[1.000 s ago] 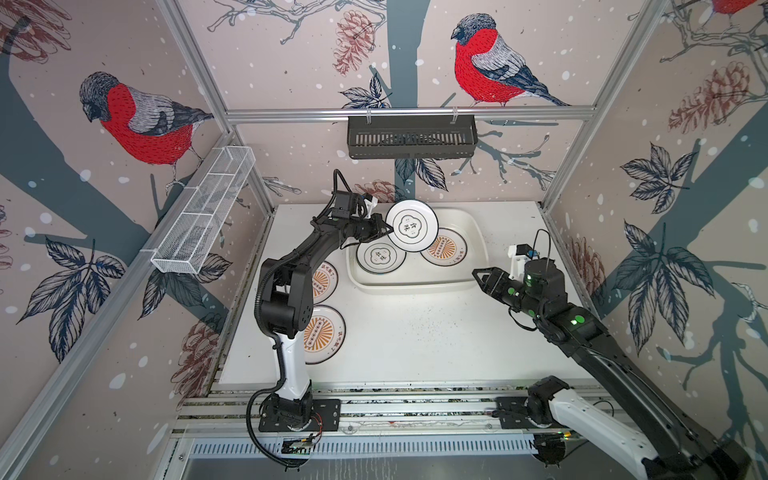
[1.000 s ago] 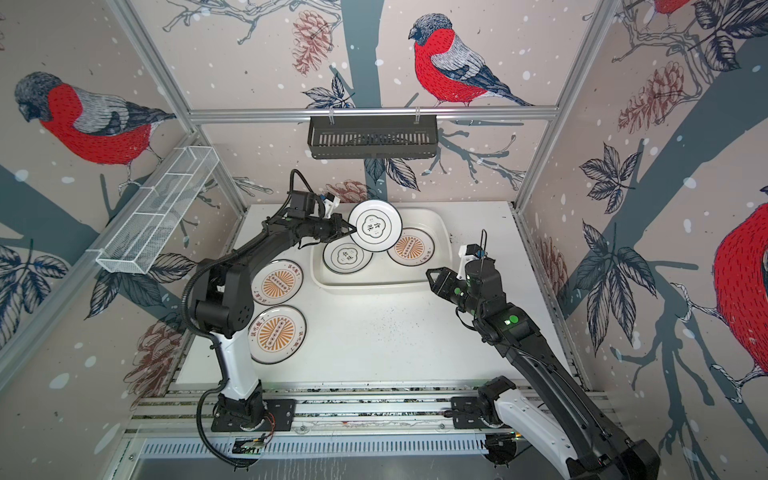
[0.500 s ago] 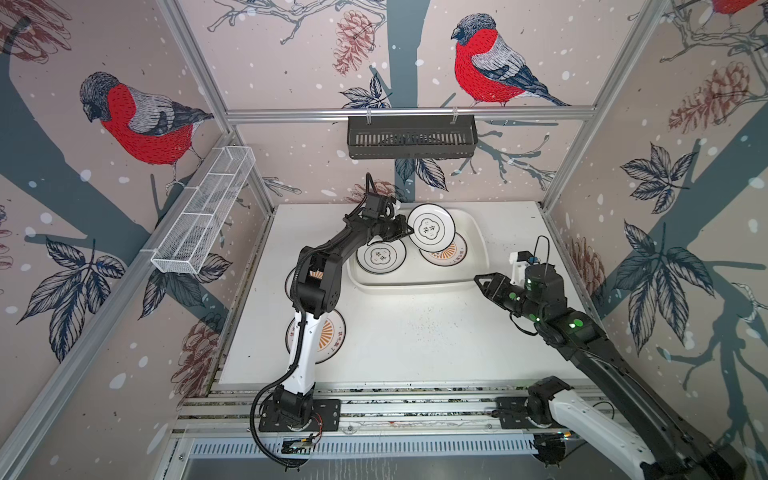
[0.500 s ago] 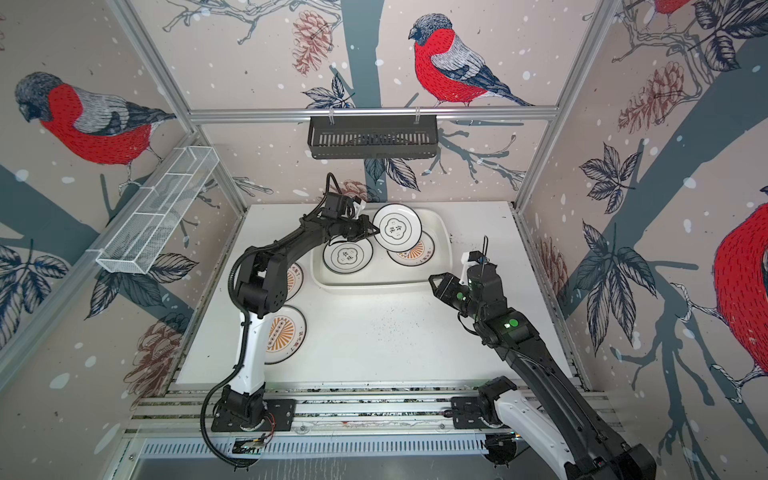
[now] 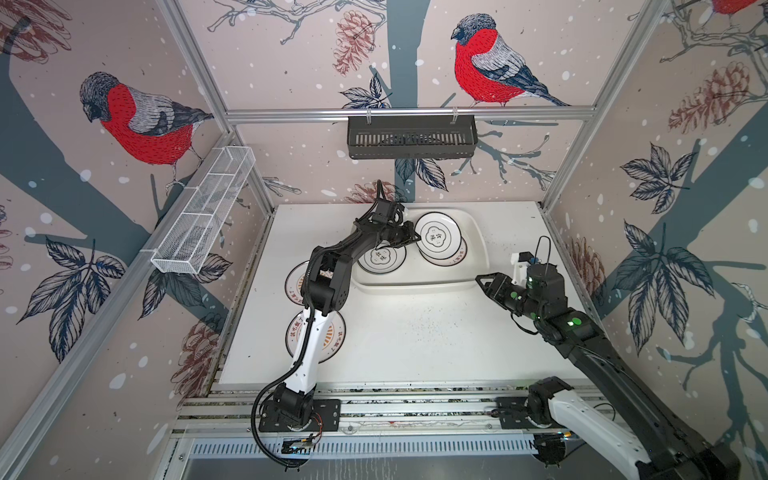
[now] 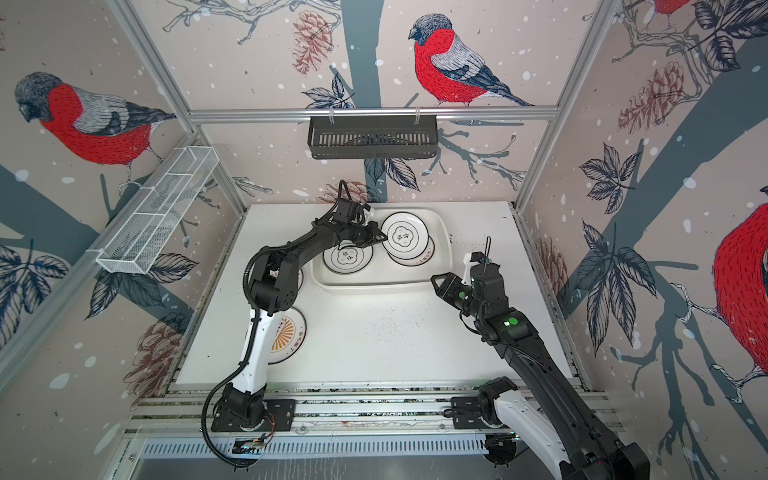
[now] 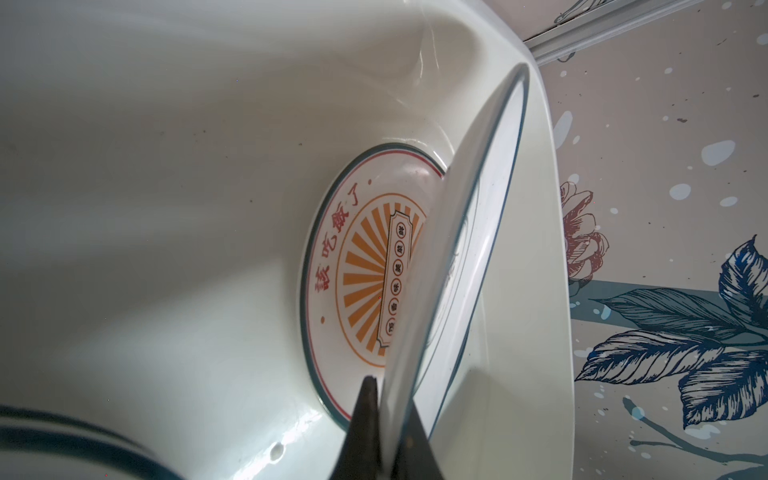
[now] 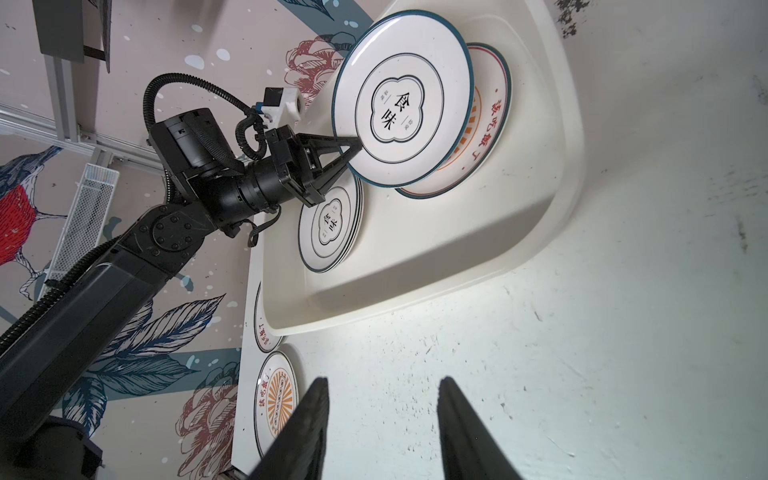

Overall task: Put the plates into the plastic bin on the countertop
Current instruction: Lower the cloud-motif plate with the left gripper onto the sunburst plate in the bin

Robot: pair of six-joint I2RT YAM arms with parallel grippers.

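My left gripper (image 5: 417, 239) is shut on the rim of a quatrefoil plate (image 5: 438, 237). It holds the plate tilted just above a sunburst plate (image 8: 486, 124) lying in the plastic bin (image 5: 415, 286). In the left wrist view the held plate (image 7: 457, 249) shows edge-on between the jaws. A small stack of quatrefoil plates (image 5: 380, 259) lies in the bin's left part. Two sunburst plates (image 8: 276, 399) (image 8: 264, 328) rest on the countertop (image 5: 415, 340) left of the bin, partly hidden by the left arm. My right gripper (image 8: 383, 380) hangs open and empty over the countertop by the bin's near right corner.
A black slatted basket (image 5: 411, 137) hangs on the back rail. A white wire-mesh basket (image 5: 203, 216) is fixed to the left wall. Aluminium rails (image 5: 415, 405) run along the front edge, where both arm bases stand.
The left arm has carried the quatrefoil plate rightward and down into the bin, over the sunburst plate. The right arm has barely moved.
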